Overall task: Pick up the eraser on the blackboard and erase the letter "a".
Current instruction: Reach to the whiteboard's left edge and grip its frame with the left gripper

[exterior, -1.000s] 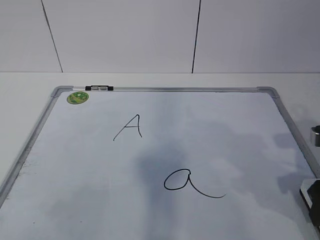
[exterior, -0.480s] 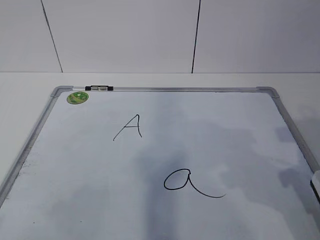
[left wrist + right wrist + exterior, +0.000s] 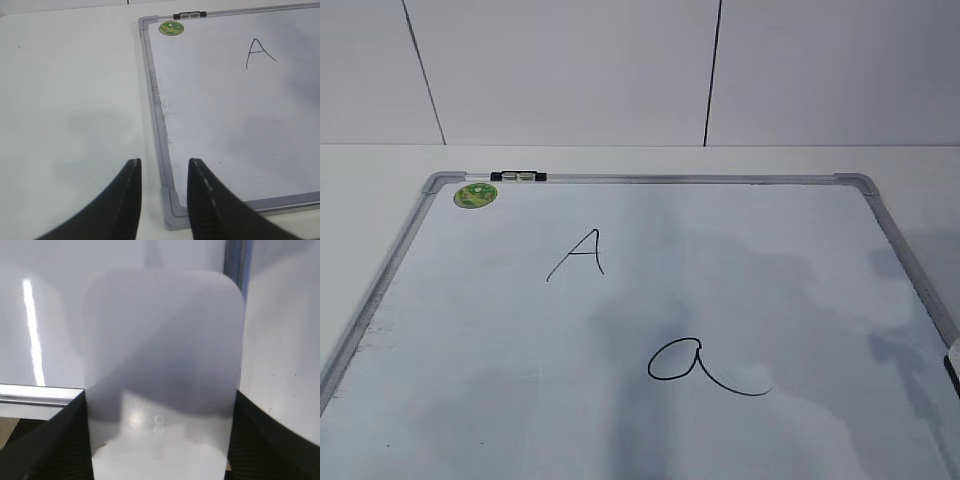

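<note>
I'm closing my right end effector (image 3: 160,440) on the eraser (image 3: 162,365), which is sitting btwn its fingers over the blackboard (image 3: 40,315) edge, gripping the long sides firmly since the light, stiff, glossy plastic looks slippery.

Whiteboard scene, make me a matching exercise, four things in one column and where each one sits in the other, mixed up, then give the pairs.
Things:
1. eraser
2. green sticker
3. capital A
4. lowercase a

Places:
A. far left corner of the board
B. between the right end effector's fingers
C. nearer half of the board, right of centre
D. far half of the board, left of centre

Pairs: 1-B, 2-A, 3-D, 4-C
</note>
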